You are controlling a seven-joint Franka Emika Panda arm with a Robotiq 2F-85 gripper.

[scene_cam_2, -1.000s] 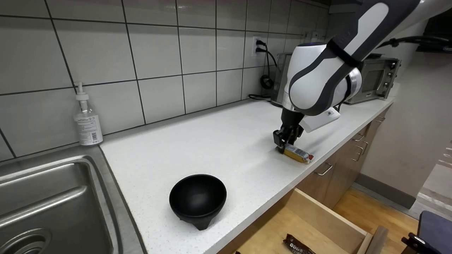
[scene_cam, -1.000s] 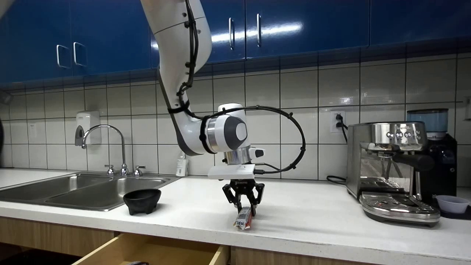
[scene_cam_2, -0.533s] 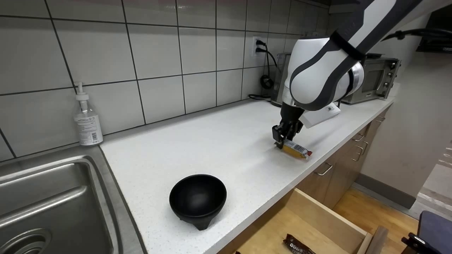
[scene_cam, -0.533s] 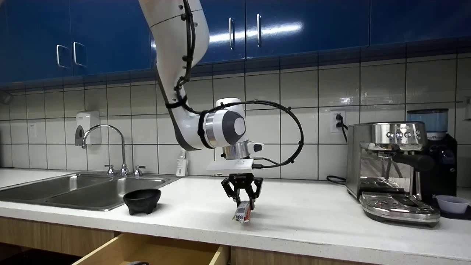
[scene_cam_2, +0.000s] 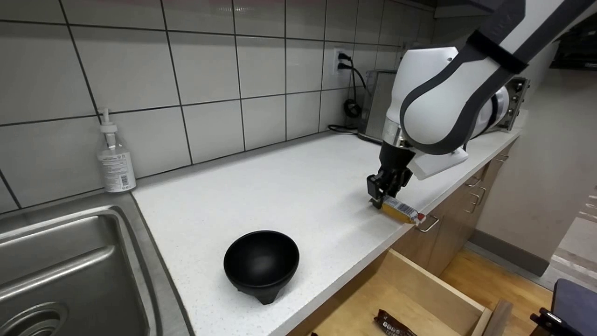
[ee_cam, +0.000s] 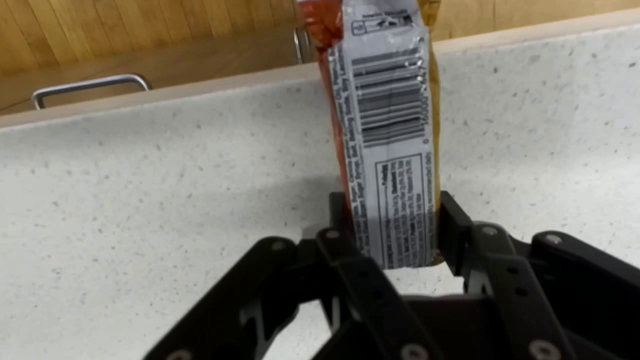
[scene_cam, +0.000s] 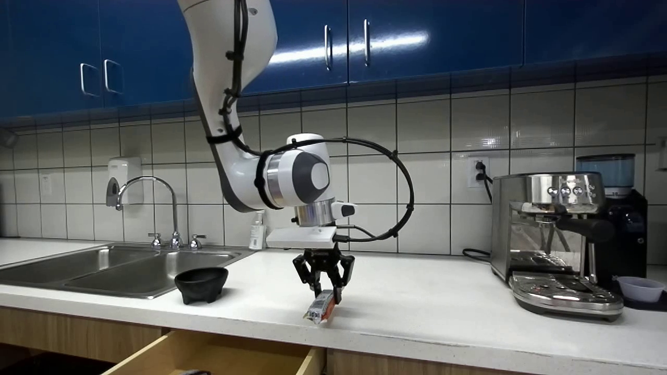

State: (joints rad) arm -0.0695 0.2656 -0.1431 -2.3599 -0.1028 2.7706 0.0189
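Drawer (scene_cam_2: 422, 284) of pale wood stands pulled out below the white speckled countertop (scene_cam_2: 233, 200), and a bar in a dark brown wrapper (scene_cam_2: 394, 323) lies inside it; the edge of something else in there is too cut off to name. Near the sink (scene_cam: 120, 278), a black footed bowl (scene_cam_2: 263, 261) stands upright near the counter's front edge and shows its smooth dark interior. The sink is stainless steel with two basins; a round drain (scene_cam_2: 35, 322) sits in the floor of one, and a chrome gooseneck faucet (scene_cam: 175, 208) rises behind. A clear pump bottle (scene_cam_2: 117, 170) with a white label stands by the sink's back corner; its fill level is hard to tell. Beside the espresso machine (scene_cam: 547, 192) is a black coffee grinder (scene_cam: 628, 229) with a bluish hopper (scene_cam: 604, 172), and before it a lavender bowl (scene_cam: 641, 289) whose contents are hidden.

The pincer (ee_cam: 395, 225) is clenched on a wrapped snack bar (ee_cam: 390, 135), its fingers (ee_cam: 454, 230) pressing both long sides close to one end. Most of the bar sticks out past the fingertips, barcode side up, red along one flank and yellow along the other, its outer end by the counter's front edge. Whether that end touches the counter I cannot tell.
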